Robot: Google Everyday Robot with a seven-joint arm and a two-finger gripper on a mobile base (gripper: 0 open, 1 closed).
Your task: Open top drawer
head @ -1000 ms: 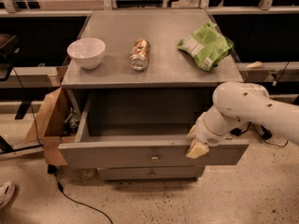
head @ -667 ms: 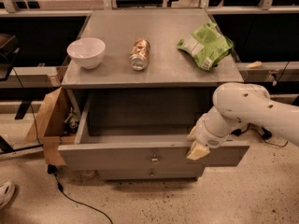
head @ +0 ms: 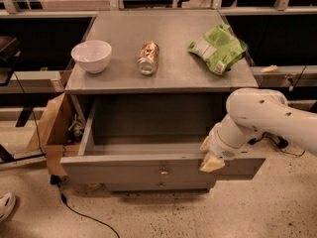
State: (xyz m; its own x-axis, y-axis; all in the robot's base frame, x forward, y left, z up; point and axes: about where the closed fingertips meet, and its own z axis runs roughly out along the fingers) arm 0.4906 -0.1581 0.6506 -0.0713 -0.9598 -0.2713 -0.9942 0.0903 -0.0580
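Note:
The top drawer point(head: 124, 168) is a wide grey metal box pulled far out from under the grey cabinet top point(head: 166, 76). Its flat front carries a small round knob point(head: 163, 171) at the centre. Its inside looks bare. A narrower grey drawer front point(head: 158, 185) sits closed below it. My gripper point(head: 210, 157) hangs from the white arm point(head: 267, 115) at the right end of the drawer's front edge, its tan fingertips point(head: 211, 164) pointing down at the rim.
On the cabinet top stand a white bowl point(head: 91, 55), a can lying on its side point(head: 147, 57) and a green snack bag point(head: 217, 48). A cardboard box point(head: 49, 128) leans at the cabinet's left. A black cable point(head: 74, 209) runs over the floor.

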